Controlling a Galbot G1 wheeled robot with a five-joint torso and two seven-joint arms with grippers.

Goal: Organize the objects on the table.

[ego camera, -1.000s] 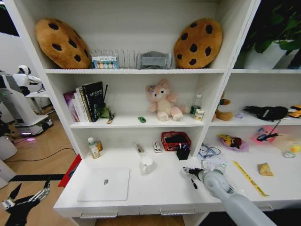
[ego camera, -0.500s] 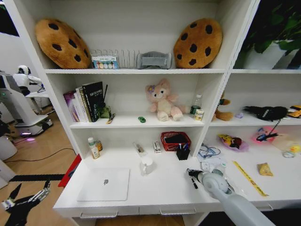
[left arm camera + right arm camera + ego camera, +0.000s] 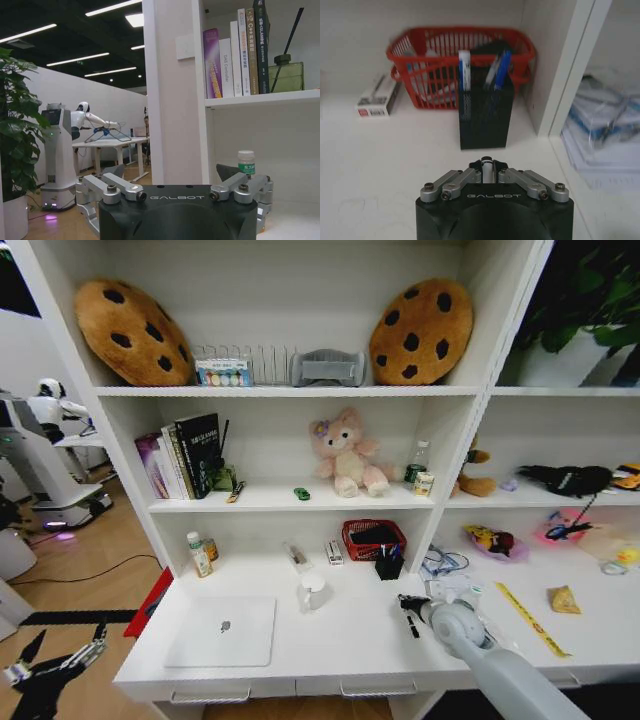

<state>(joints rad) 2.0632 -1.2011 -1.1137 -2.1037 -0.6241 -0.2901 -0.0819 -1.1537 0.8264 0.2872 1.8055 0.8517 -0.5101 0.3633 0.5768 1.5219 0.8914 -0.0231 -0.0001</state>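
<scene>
Pinching a black pen (image 3: 487, 162) upright, right hand (image 3: 489, 168) above the table (image 3: 350, 640), pen holder (image 3: 486, 120) just beyond

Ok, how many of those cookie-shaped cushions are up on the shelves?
2. The left cookie cushion leans at the left end of the top shelf. The right cookie cushion leans at its right end. None looks hidden.
</scene>
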